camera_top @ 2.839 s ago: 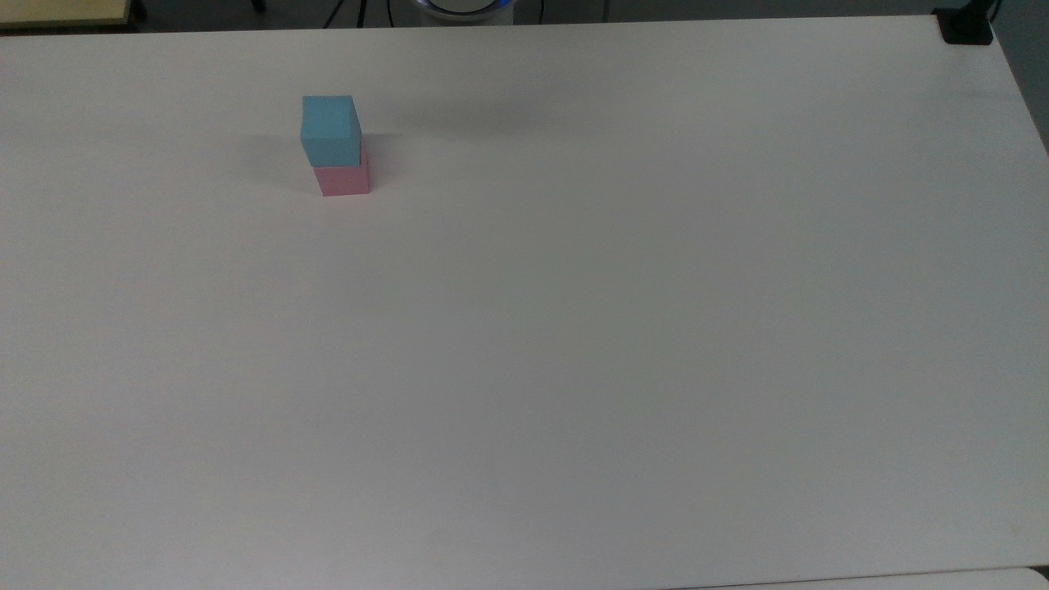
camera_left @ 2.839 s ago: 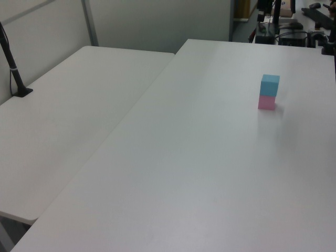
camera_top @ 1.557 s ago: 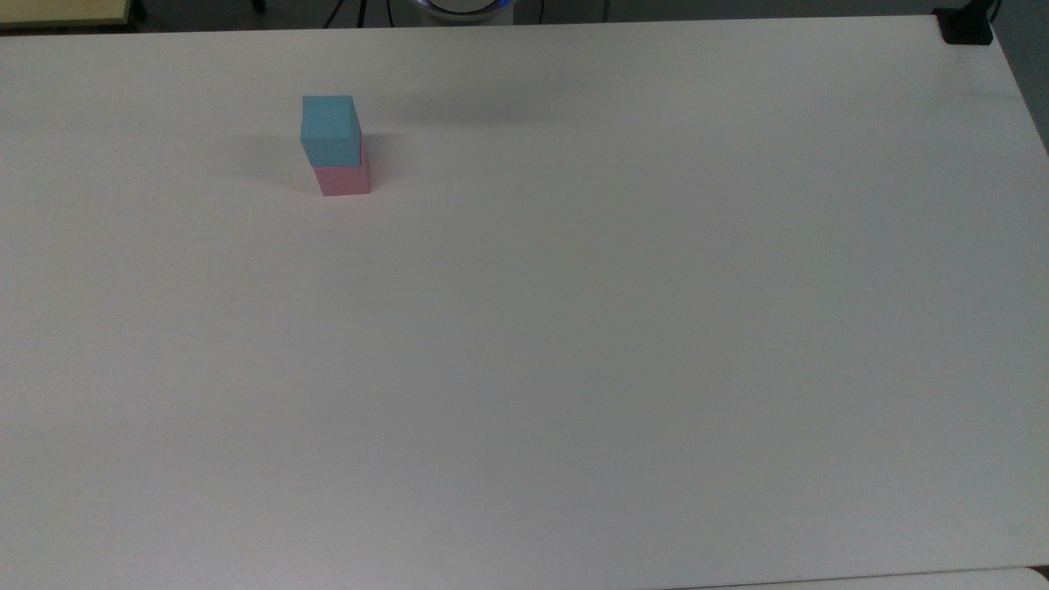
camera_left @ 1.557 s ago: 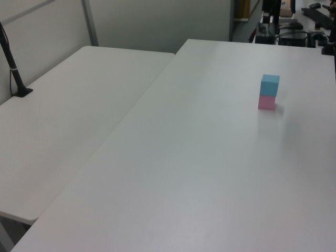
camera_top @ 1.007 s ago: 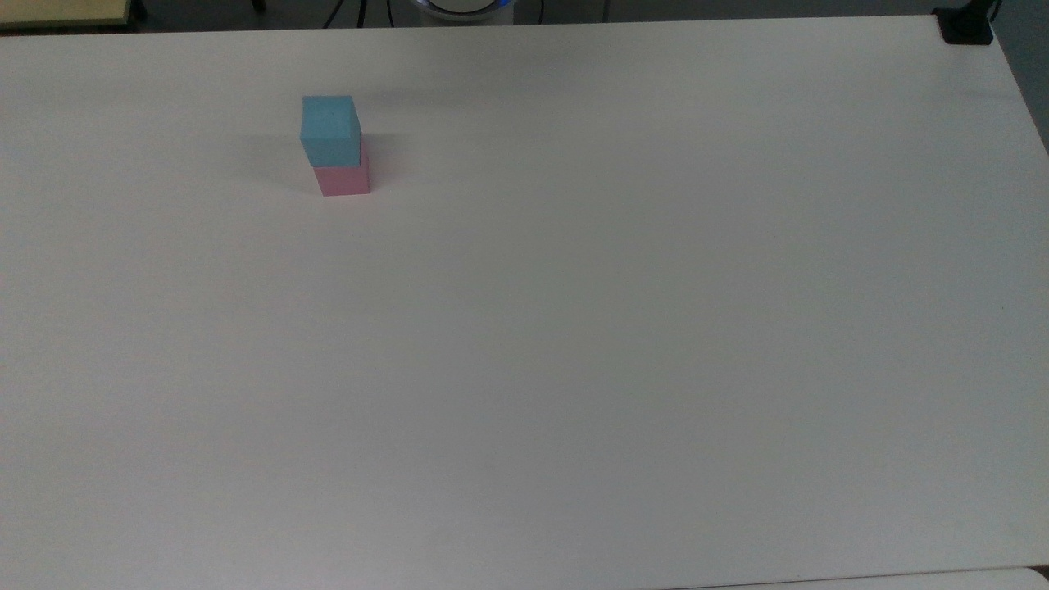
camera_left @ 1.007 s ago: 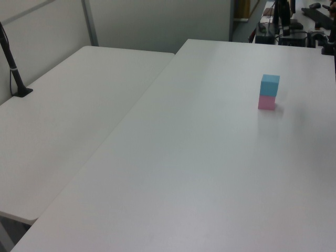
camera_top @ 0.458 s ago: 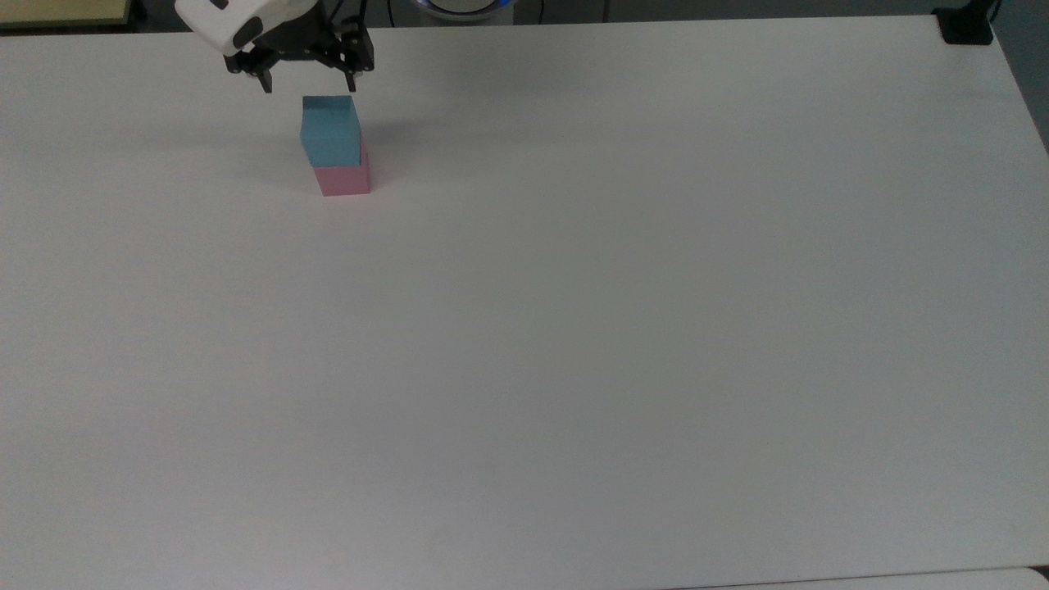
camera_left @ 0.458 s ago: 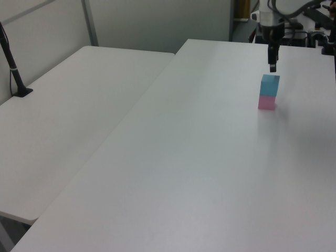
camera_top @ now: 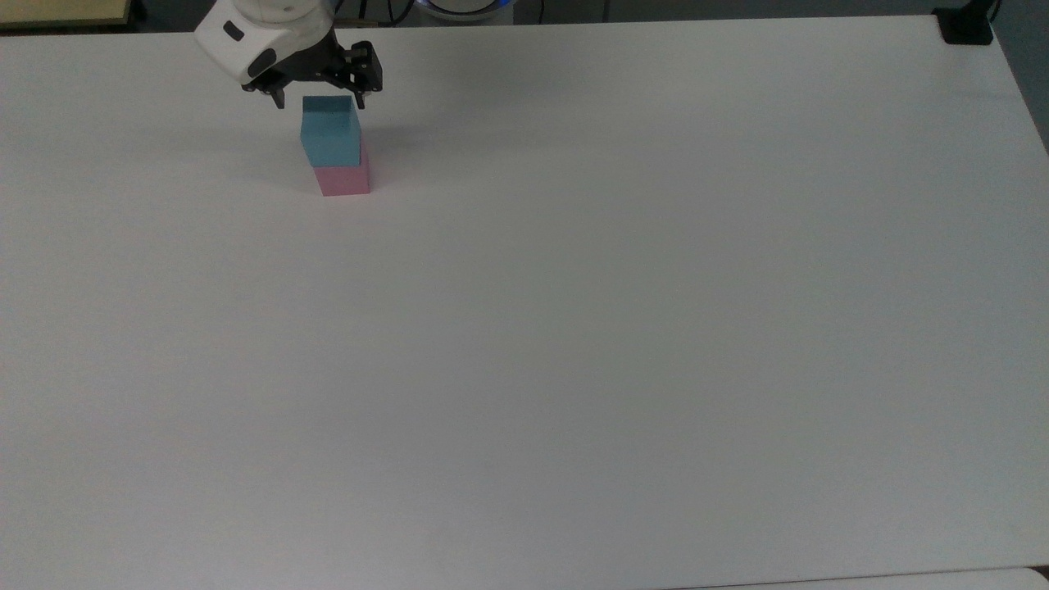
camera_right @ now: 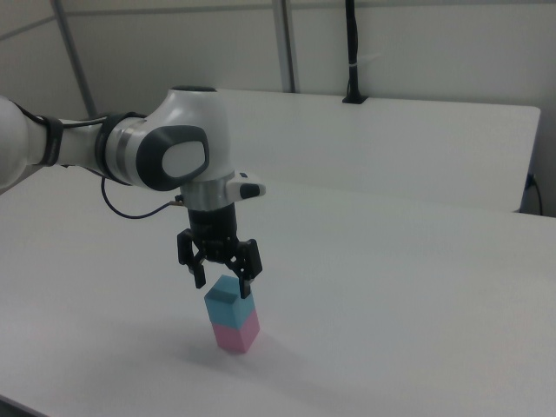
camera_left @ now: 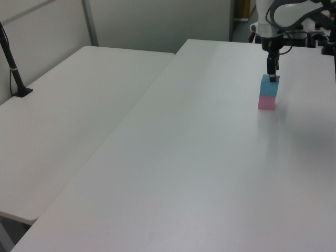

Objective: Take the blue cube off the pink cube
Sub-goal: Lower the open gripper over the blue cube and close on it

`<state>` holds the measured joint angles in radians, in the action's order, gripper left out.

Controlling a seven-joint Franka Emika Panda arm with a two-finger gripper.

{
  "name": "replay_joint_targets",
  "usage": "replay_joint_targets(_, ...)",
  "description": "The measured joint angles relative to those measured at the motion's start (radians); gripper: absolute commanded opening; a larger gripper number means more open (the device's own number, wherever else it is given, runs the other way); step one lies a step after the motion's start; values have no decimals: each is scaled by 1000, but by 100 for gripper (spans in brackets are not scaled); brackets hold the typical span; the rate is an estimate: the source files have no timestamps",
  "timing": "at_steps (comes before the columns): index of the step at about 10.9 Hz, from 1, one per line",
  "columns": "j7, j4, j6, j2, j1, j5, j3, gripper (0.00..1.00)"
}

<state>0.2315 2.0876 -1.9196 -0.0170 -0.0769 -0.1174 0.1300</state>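
Observation:
The blue cube [camera_top: 330,131] sits squarely on the pink cube [camera_top: 344,180] near the far left of the white table [camera_top: 574,344] in the top view. My gripper [camera_top: 320,102] hangs straight over the stack, open, one finger on each side of the blue cube's upper edge, with a gap to each face. In the right view the gripper [camera_right: 222,287] has its fingertips level with the top of the blue cube [camera_right: 228,302], which rests on the pink cube [camera_right: 234,333]. The left view shows the gripper [camera_left: 272,76] just above the blue cube [camera_left: 270,86] and pink cube [camera_left: 266,102].
A second white table [camera_left: 79,105] adjoins on the left view's left, with a black post [camera_left: 13,68] clamped to it. A black clamp [camera_top: 967,29] sits at the top view's far right corner. Wide bare tabletop spreads to the top view's right of the stack.
The arm has come into view from the table's far side and lowered, bringing the open fingers down around the blue cube's top. Both cubes stay where they were.

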Motion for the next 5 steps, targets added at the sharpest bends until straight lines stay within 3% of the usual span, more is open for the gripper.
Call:
replay_joint_targets(1, -7, 16, -27, 4, 1, 0, 0, 95)
replay_joint_targets(3, -29, 56, -98, 13, 4, 0, -1, 54)
replay_joint_targets(4, -35, 64, -107, 16, 4, 0, -2, 38)
replay_joint_targets(5, -37, 64, -107, 19, 4, 0, -2, 36)
